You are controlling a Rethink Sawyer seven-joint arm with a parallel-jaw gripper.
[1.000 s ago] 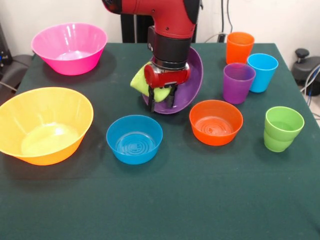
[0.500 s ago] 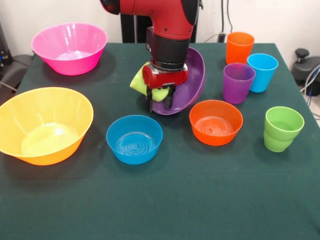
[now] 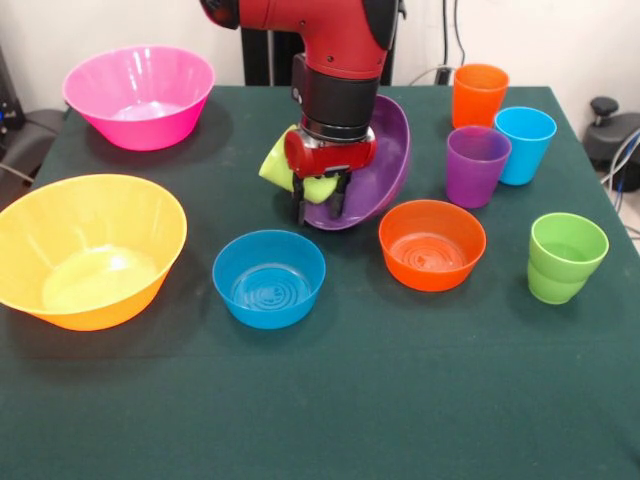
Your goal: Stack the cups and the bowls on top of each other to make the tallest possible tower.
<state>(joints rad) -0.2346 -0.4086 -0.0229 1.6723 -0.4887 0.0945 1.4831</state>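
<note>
The lime-yellow cup lies tilted on its side in the hand, clamped between the dark fingers, against the wide purple bowl, which is tipped up on edge near the middle of the green bench. Just in front sit the small blue bowl and small orange bowl, both upright.
</note>
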